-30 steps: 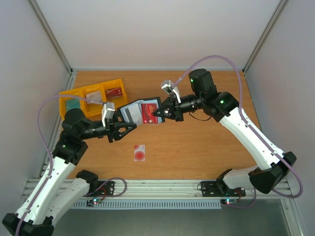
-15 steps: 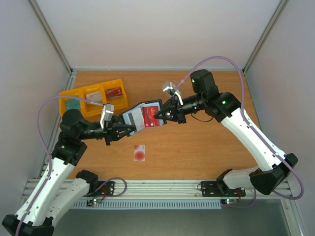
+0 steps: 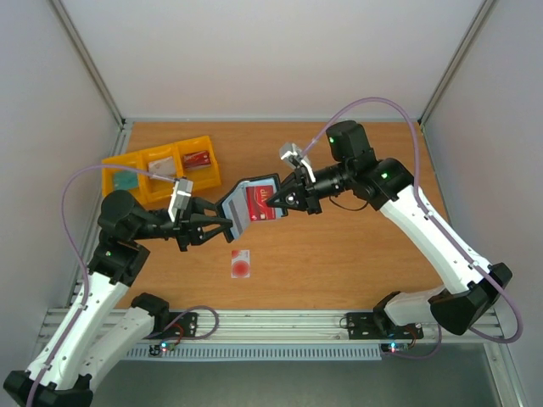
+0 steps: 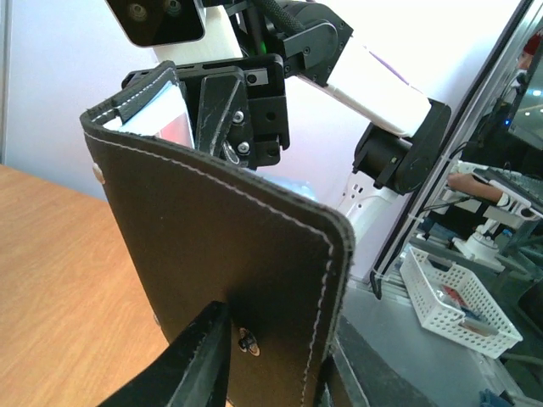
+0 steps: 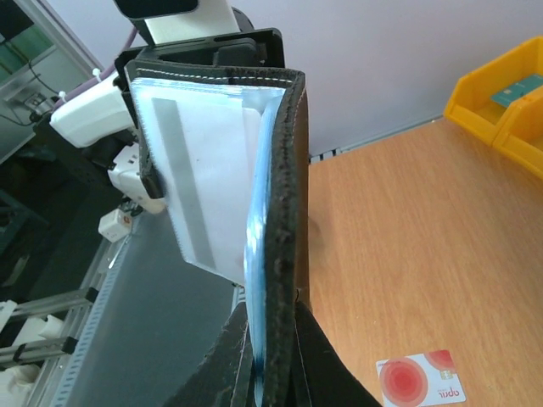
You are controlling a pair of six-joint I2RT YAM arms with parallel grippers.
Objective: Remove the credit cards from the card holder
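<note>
Top view: the wooden surface (image 3: pixel 365 246) is enclosed by white walls. Yellow bins (image 3: pixel 141 183) at its far left hold a teal card (image 3: pixel 125 180), a whitish card (image 3: pixel 159 163) and a red card (image 3: pixel 196 158). The card holder (image 3: pixel 242 206) hangs open above the surface, with the right fingers (image 3: pixel 284 199) clenched on one end and the left fingers still part open around the other. A dark red card (image 3: pixel 263 201) sits in its pocket. A circle card (image 3: pixel 241 264) lies on the surface nearby.

Left wrist view: the left fingers (image 4: pixel 191 360) are part open around the holder's black cover (image 4: pixel 237 254).

Right wrist view: the right fingers (image 5: pixel 327 373) pinch the holder's edge (image 5: pixel 284 212). A white card (image 5: pixel 204 178) sits in its pocket.

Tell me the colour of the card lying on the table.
The card is white with a red circle, clearest in the right wrist view.
</note>
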